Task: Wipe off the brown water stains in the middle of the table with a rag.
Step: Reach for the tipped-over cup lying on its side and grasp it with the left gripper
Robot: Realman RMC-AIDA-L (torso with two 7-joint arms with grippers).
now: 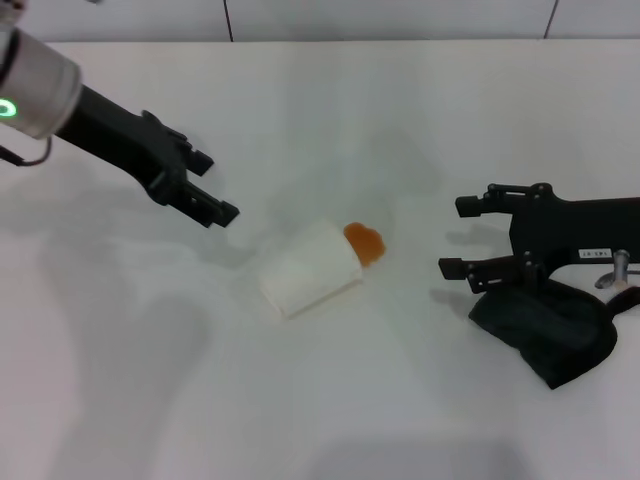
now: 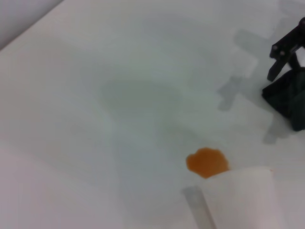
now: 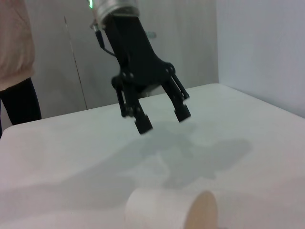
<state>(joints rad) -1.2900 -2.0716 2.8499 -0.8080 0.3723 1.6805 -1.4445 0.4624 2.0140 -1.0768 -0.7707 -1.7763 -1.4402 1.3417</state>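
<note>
The brown water stains (image 1: 364, 243) form one small orange blotch in the middle of the white table (image 1: 330, 110), touching the mouth of a white paper cup (image 1: 310, 268) that lies on its side. The stains (image 2: 207, 162) also show in the left wrist view beside the cup (image 2: 243, 198). At the right, the dark rag (image 1: 545, 320) lies crumpled on the table, partly under my right arm. My right gripper (image 1: 453, 237) is open just left of the rag, its fingers pointing toward the stain. My left gripper (image 1: 224, 186) hovers open, up and left of the cup.
The right wrist view shows my left gripper (image 3: 163, 120) above the table behind the cup (image 3: 171, 210), and a person (image 3: 14, 57) standing beyond the table's far edge. The left wrist view shows my right gripper (image 2: 274, 62) and the rag (image 2: 288, 98).
</note>
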